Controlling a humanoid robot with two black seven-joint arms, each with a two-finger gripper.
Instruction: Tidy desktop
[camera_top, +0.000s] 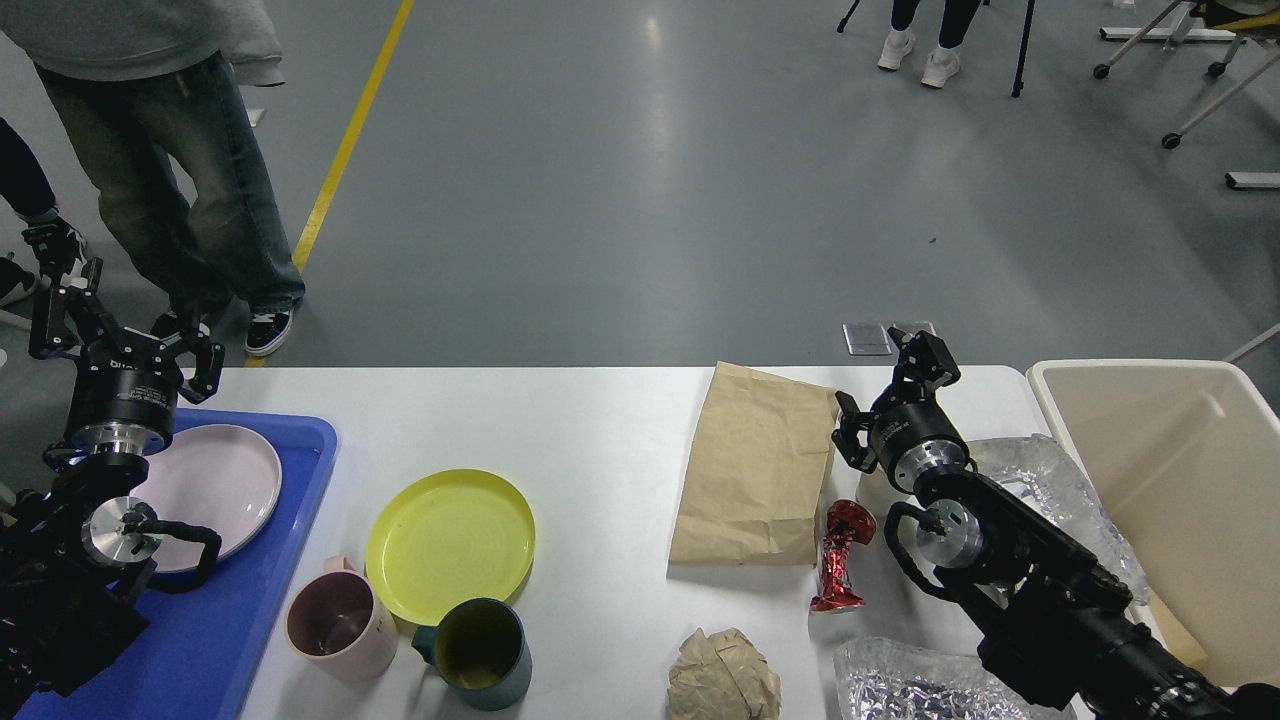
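Desktop (600, 430) lies beneath both raised grippers.

My desktop (600, 420) looks smooth and matt. The flat bag (755, 465) and crumpled ball (722, 675) are creased brown paper, the red wrapper (840, 555) glossy foil, the tray (235, 625) probably shiny plastic.
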